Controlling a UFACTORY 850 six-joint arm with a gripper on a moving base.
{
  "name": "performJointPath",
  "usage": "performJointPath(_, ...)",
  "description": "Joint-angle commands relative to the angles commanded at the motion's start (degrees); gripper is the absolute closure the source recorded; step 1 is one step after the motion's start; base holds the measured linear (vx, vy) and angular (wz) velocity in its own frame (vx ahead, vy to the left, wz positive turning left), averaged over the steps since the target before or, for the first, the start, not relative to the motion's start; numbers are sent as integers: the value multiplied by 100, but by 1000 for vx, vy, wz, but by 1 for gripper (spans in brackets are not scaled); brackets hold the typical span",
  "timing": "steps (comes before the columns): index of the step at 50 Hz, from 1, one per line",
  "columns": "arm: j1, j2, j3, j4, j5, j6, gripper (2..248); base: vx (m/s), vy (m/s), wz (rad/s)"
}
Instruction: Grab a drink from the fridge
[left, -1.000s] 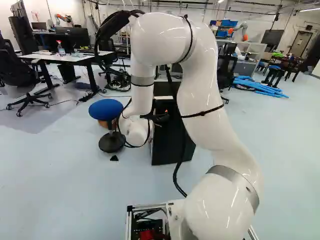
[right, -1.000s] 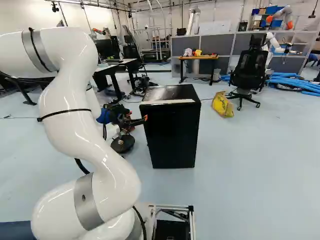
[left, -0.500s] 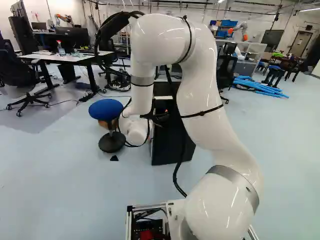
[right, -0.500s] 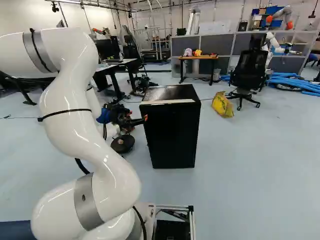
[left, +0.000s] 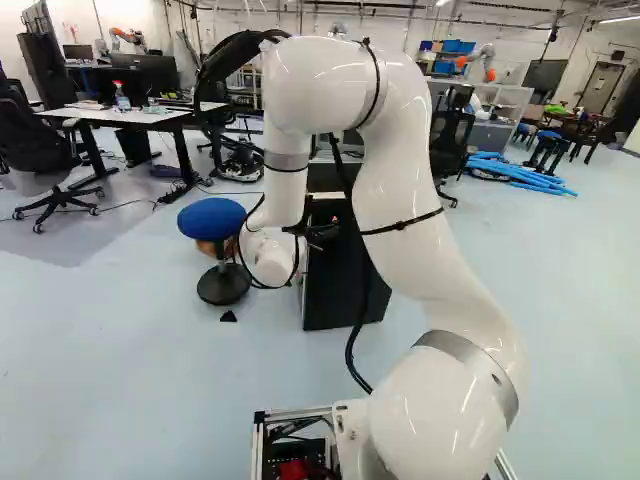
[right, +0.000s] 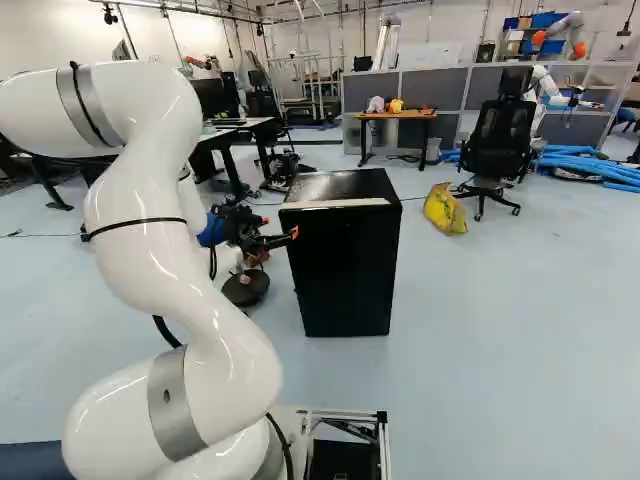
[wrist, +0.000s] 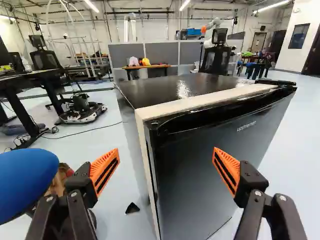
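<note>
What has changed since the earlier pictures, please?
The arm's upper bend has dipped a little, and the tool has edged up and right in the right base view. The tool is open, gripping nothing. The fridge, stool and base have stayed put.

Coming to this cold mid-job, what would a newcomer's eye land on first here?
Likely the glossy white arm, looming right of the middle in the left base view. Next, the black fridge ahead of the open end effector, whose orange pads stand well apart. The round blue stool beside the fridge and the yellow bag on the floor beyond it also catch the eye.
</note>
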Motion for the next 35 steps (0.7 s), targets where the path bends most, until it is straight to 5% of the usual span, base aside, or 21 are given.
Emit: performJointPath(35, -195, -145, -250, 242, 159, 0, 3, 0, 0, 0)
